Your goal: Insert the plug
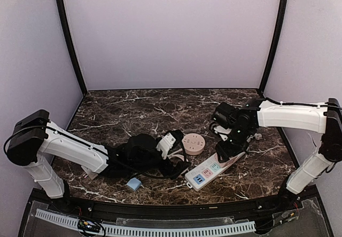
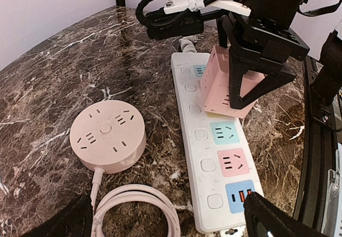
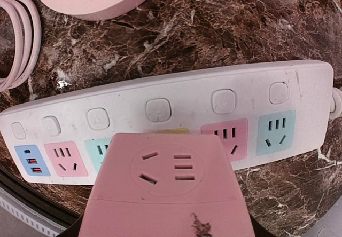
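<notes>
Your right gripper (image 2: pixel 256 90) hangs over the strip (image 2: pixel 208 167), clamped on the pink plug (image 2: pixel 220 82), seemingly just above its middle, while your left gripper (image 2: pixel 171 223) gapes wide near the round socket (image 2: pixel 107 135), left of the strip.

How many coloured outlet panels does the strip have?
6, left to right in the right wrist view: blue USB panel, pink panel, teal panel, yellow panel mostly under the pink adapter, second pink panel, far teal panel.

We find the round socket (image 1: pixel 193 143) at eleven o'clock of the power strip (image 1: pixel 208 172); the plug (image 2: pixel 216 79) over its middle.
</notes>
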### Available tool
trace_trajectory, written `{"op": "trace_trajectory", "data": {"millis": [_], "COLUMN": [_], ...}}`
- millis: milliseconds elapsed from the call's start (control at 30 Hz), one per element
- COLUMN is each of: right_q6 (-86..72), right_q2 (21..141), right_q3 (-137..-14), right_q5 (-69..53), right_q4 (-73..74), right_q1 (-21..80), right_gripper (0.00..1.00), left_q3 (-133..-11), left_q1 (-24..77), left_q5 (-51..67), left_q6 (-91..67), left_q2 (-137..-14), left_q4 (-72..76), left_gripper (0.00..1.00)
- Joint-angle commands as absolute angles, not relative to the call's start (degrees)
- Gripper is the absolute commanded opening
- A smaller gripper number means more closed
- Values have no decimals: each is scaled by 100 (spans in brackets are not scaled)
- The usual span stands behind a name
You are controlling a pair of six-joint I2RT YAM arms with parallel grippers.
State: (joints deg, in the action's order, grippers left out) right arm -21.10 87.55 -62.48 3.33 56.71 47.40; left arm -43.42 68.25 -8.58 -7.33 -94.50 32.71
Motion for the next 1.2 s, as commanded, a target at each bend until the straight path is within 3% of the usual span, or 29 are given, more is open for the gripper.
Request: {"op": "trace_trajectory", "data": {"millis": [0, 1167], "right_q6": [-2206, -1697], "right_q2": [8632, 9645], "right_q3": [-6111, -6337], "right_q5": [422, 578], "right_q4": [5847, 5611], "right_q1": [4799, 4948], "right_gripper": [0, 0], "left_q3": [-4289, -4297], "left_q1": [6795, 6794], "left_q5": [-803, -757], "left_q6": [-797, -711], "left_q2": [-9458, -9527], "left_q4": [3349, 3401], "left_gripper": [99, 99]}}
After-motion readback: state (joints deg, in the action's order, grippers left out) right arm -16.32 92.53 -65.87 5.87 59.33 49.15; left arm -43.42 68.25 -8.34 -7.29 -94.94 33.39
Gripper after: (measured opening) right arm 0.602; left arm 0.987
